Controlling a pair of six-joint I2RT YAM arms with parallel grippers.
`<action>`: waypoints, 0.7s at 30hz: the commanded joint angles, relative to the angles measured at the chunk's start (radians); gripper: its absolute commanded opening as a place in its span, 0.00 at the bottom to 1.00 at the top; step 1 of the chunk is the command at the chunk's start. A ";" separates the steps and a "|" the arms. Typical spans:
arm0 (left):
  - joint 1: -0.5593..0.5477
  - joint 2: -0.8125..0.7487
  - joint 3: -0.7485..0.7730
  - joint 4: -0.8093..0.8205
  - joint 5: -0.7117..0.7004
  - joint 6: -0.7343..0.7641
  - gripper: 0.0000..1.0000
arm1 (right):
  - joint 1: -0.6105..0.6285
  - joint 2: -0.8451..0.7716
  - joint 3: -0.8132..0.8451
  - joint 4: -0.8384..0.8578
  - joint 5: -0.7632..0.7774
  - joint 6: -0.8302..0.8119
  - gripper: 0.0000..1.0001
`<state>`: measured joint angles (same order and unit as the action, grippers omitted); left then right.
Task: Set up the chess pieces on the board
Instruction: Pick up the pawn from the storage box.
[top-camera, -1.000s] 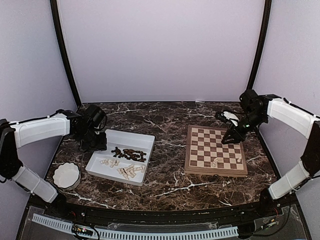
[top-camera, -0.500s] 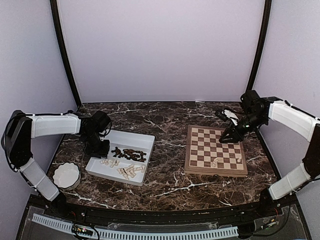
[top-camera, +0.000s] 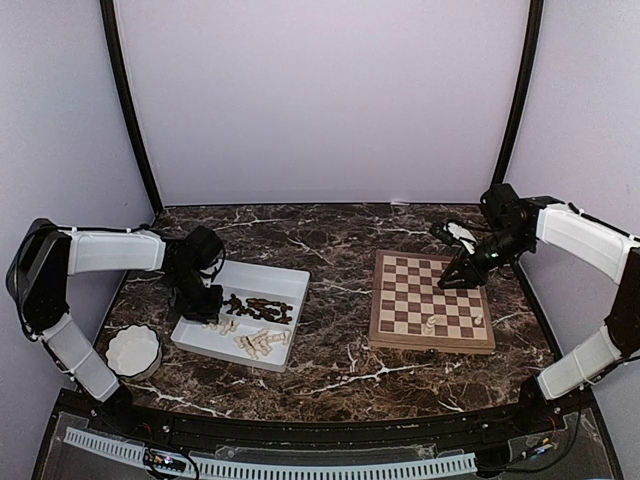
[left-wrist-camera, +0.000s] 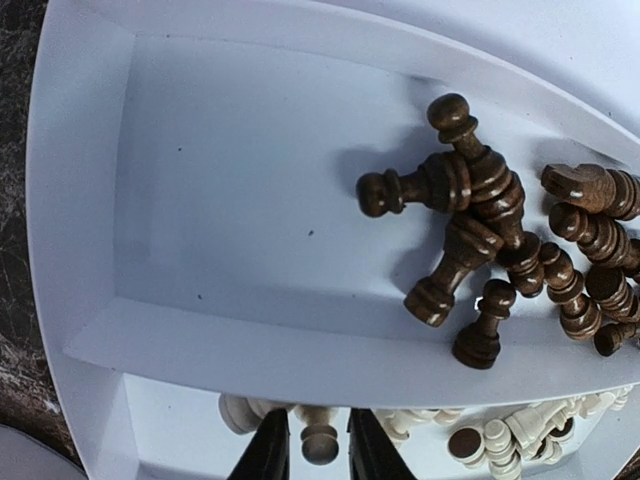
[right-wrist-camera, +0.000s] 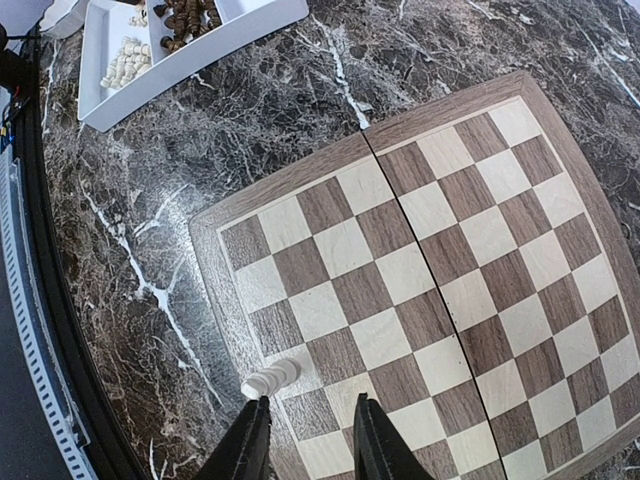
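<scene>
On the table (top-camera: 340, 250) the board (top-camera: 400, 290) lies at 3 o'clock and a white tray (top-camera: 255, 280) at 9 o'clock. A scalloped bowl (top-camera: 133, 350) sits at 8 o'clock of the tray.

Most of the chess pieces are in the tray. The dark pieces (left-wrist-camera: 480, 230) are heaped in its middle compartment and the pale pieces (left-wrist-camera: 520, 430) in its near one. The left fingers (left-wrist-camera: 268, 452) are down in the near compartment, at the tray's 9 o'clock end. They stand apart, one on each side of a pale pawn (left-wrist-camera: 319, 440); whether they touch it I cannot tell.

The right fingers (right-wrist-camera: 250, 445) are also apart, held above the board toward its 1 o'clock side. A pale piece (right-wrist-camera: 270, 379) stands upright near the board's 6 o'clock edge. In the wrist view it shows just past one fingertip. A second pale piece (top-camera: 477, 320) is at the board's 5 o'clock corner; whether it stands or lies I cannot tell.
</scene>
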<state>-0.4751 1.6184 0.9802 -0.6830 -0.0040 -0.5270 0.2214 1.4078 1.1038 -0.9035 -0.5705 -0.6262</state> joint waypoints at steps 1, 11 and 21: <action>0.001 -0.017 -0.017 -0.009 0.032 -0.003 0.22 | -0.001 -0.006 -0.007 0.025 -0.018 0.006 0.30; -0.020 -0.048 0.015 -0.097 0.017 0.002 0.11 | -0.002 0.013 0.014 0.017 -0.006 -0.008 0.30; -0.188 -0.056 0.370 -0.227 0.072 0.024 0.08 | -0.002 0.005 -0.002 0.024 0.004 -0.002 0.29</action>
<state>-0.5884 1.5700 1.1633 -0.8711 0.0212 -0.5301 0.2214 1.4136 1.1038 -0.8967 -0.5678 -0.6304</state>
